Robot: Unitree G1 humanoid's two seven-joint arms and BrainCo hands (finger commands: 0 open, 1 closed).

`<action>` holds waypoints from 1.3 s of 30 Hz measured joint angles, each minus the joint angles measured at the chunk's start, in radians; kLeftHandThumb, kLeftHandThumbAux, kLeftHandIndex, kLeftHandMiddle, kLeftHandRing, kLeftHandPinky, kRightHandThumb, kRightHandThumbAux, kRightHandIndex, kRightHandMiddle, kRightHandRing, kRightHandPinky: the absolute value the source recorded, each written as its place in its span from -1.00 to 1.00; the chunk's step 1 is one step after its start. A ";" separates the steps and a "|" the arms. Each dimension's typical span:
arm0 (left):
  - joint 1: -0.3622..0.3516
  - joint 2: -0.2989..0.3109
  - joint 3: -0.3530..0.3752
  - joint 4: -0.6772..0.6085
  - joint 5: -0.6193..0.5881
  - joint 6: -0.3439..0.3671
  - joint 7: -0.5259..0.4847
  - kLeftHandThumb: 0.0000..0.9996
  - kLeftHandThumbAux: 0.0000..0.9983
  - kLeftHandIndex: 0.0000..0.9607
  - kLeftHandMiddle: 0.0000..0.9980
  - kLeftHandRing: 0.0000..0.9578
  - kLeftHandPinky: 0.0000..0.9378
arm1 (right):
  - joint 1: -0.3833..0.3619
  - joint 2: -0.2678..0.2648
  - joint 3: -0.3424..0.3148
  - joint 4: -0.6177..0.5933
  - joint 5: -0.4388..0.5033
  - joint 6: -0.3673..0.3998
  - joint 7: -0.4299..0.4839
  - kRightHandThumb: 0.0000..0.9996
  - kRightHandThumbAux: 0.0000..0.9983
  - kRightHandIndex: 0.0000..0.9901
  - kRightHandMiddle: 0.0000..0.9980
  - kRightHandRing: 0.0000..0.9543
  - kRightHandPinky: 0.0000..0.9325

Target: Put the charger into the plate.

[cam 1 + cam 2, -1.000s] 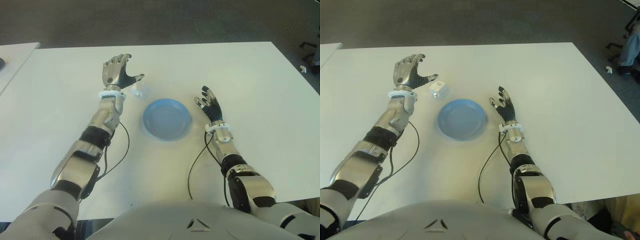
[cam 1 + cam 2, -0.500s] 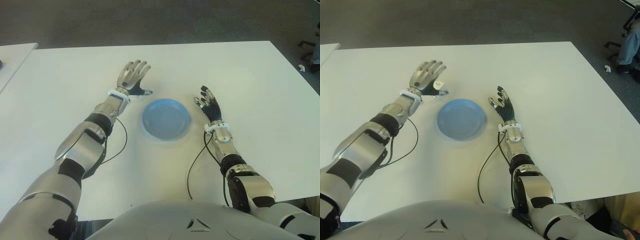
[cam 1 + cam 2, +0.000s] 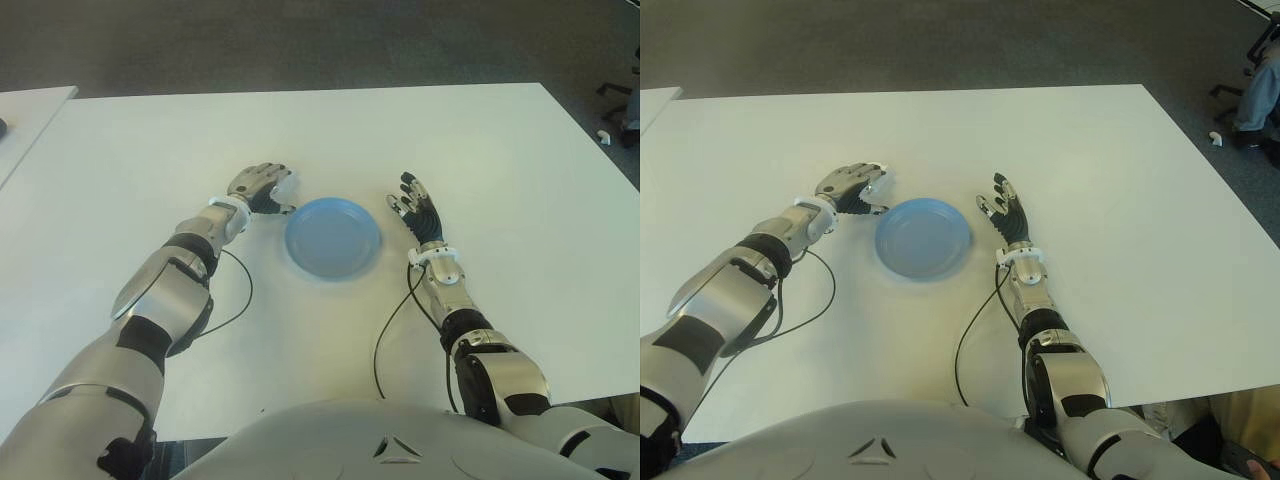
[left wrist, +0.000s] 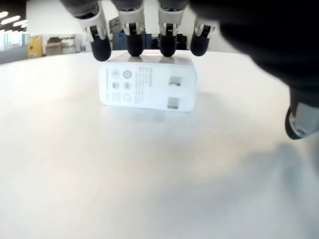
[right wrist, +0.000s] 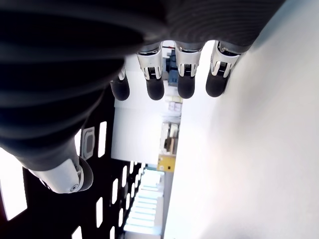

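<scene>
- The charger (image 4: pixel 147 88) is a small white block standing on the table (image 3: pixel 450 140), printed face and prong slots turned toward the left hand, just to the left of the plate (image 3: pixel 333 238) and apart from its rim.
- The left hand (image 3: pixel 258 187) is lowered over the charger; in its wrist view four fingertips (image 4: pixel 134 45) line the block's far edge, touching or nearly so, while the thumb sits well off to the side. The grip is not closed yet, so the hand holds nothing.
- The right hand (image 3: pixel 415 208) shows just to the right of the plate, fingers loosely extended and holding nothing.
- Handling, as a judgement: the block looks rigid, light and smooth-shelled (glossy plastic tends to slip). It should not bend or break under a firm pinch, but it could skid across the table if pushed from one side only.
- Best hold seems to be across the two long side faces, fingers on the far edge and thumb brought in against the near one, which needs the thumb to come round first.
- The plate is shallow and blue, with nothing in it; its low rim is the only thing to clear on the short carry to the right.
- A black cable (image 3: pixel 235 300) trails along the table below the left forearm, away from the path. Nothing else stands between charger and plate.
</scene>
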 measured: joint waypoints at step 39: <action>0.050 -0.021 0.253 -0.084 -0.379 -0.099 -0.463 -1.00 -0.15 -1.00 -1.00 -1.00 -1.00 | 0.033 -0.017 0.006 -0.054 -0.002 0.014 0.015 -0.69 0.16 -0.99 -0.92 -0.91 -0.87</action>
